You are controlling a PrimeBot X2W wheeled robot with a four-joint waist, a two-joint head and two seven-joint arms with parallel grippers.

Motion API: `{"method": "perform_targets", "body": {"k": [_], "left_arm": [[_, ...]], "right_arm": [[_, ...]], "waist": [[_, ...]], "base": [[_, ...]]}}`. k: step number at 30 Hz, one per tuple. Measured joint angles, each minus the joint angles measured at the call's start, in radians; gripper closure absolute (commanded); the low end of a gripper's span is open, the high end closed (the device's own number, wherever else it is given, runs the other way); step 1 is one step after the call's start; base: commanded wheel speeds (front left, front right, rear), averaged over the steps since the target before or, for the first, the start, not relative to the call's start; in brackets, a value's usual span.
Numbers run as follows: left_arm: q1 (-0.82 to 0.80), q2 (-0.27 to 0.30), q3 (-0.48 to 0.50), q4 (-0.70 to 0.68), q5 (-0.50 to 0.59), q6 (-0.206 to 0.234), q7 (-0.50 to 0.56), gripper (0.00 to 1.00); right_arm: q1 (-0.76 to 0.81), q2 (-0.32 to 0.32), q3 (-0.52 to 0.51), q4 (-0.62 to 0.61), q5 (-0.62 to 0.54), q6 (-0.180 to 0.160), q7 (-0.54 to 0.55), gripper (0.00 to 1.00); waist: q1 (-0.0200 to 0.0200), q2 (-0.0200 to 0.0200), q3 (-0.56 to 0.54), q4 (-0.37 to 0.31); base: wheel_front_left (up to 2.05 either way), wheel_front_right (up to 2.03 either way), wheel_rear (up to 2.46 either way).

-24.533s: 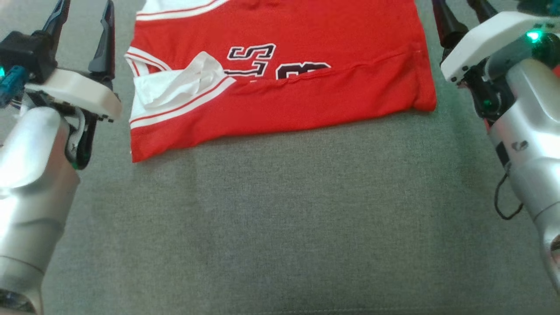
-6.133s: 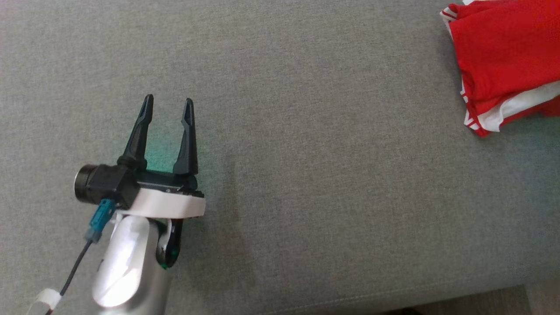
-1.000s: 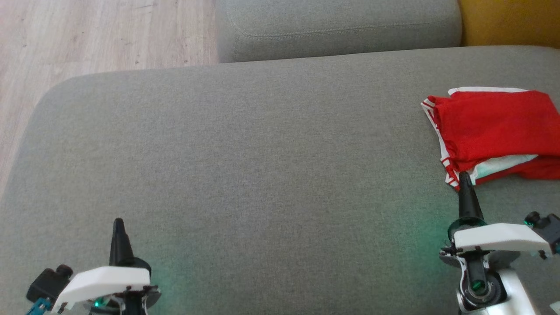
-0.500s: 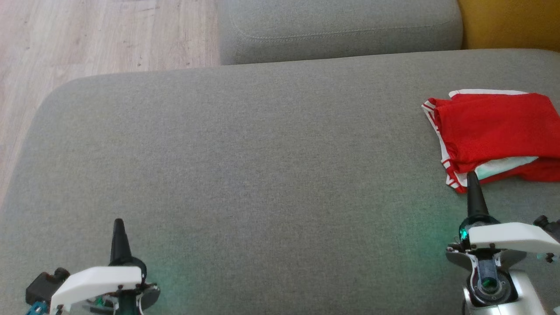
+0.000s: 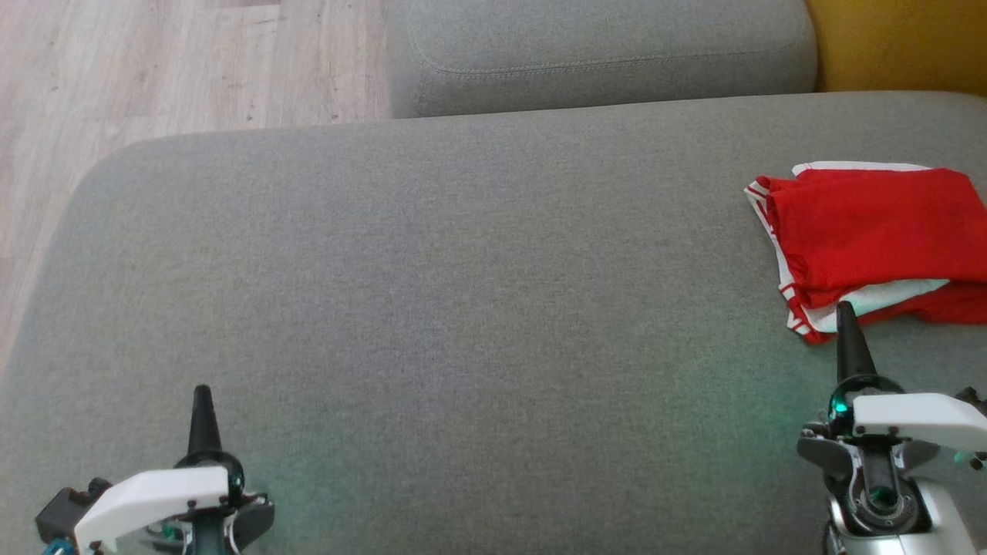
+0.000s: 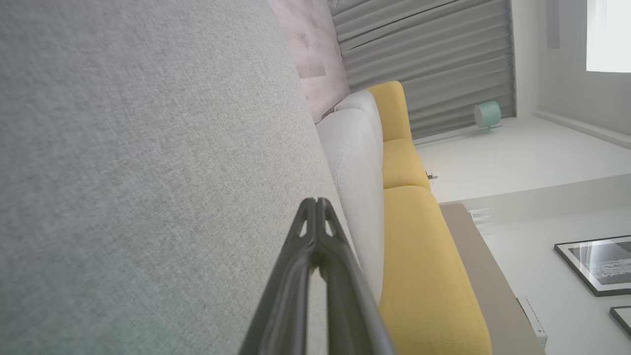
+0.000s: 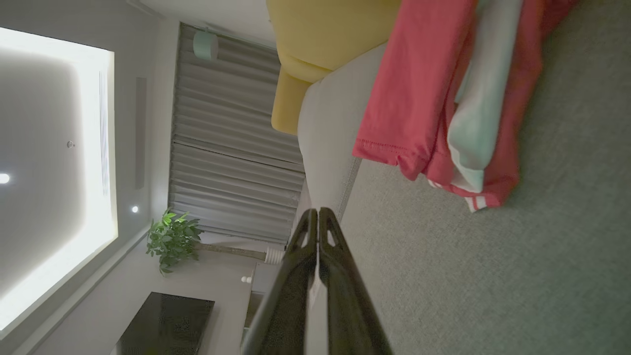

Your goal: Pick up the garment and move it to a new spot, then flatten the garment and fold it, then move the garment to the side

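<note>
Left claw [image 5: 203, 395]: fingers pressed together with nothing between them, pointing forward over the seat; the left wrist view [image 6: 315, 202] shows the two tips meeting.
Right claw [image 5: 846, 312]: fingers closed on each other and holding nothing; in the right wrist view [image 7: 315, 211] the tips touch.
Garment [image 5: 871, 231]: red with white trim, folded into a compact stack. It lies on the seat just ahead of the right claw and towards its outer side, well apart from the left claw.
Gap to garment: in the head view the right claw's tip overlaps the garment's near edge. In the right wrist view the garment [image 7: 443, 108] sits ahead of the tips and off to one side, with bare seat between.
Layers: a white band shows between red layers at the edge nearest the right claw.
Seat [image 5: 463, 270]: grey fabric, spreading under and ahead of both claws.
Back cushion [image 5: 601, 54]: grey, far ahead of both claws, past the seat's far edge.
Yellow cushion [image 5: 894, 42]: ahead of the right claw, beyond the garment.
Floor [image 5: 154, 69]: pale wood, ahead of the left claw and to its outer side.
Plant [image 7: 172, 239]: green and leafy, off to the side of the right claw's tips in its wrist view.
</note>
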Motion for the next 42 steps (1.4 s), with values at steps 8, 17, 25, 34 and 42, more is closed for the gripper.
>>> {"method": "perform_targets", "body": {"k": [8,17,25,34,42], "left_arm": [[-0.008,0.000,0.007,-0.007,-0.077,-0.007,0.023,1.00],[-0.013,0.000,0.029,-0.012,-0.162,-0.016,0.047,1.00],[-0.013,0.000,0.035,-0.015,-0.252,-0.025,0.076,1.00],[-0.013,0.000,0.038,-0.015,-0.273,-0.025,0.083,1.00],[-0.013,0.000,0.038,-0.016,-0.273,-0.025,0.083,1.00]], "right_arm": [[0.001,0.000,-0.018,-0.009,0.085,0.000,0.026,1.00],[0.022,0.000,-0.037,-0.014,0.179,0.000,0.052,1.00],[0.021,0.000,-0.059,-0.027,0.273,0.000,0.077,1.00],[0.022,0.000,-0.064,-0.031,0.300,0.000,0.086,1.00],[0.022,0.000,-0.067,-0.031,0.300,0.000,0.087,1.00]], "waist": [[0.0000,0.0000,-0.004,0.003],[0.0000,0.0000,-0.009,0.005],[0.0000,0.0000,-0.014,0.008],[0.0000,0.0000,-0.015,0.009],[0.0000,0.0000,-0.015,0.009]], "base": [[0.00,0.00,0.00],[0.00,0.00,0.00],[0.00,0.00,0.00],[0.00,0.00,0.00],[0.00,0.00,0.00]]}}
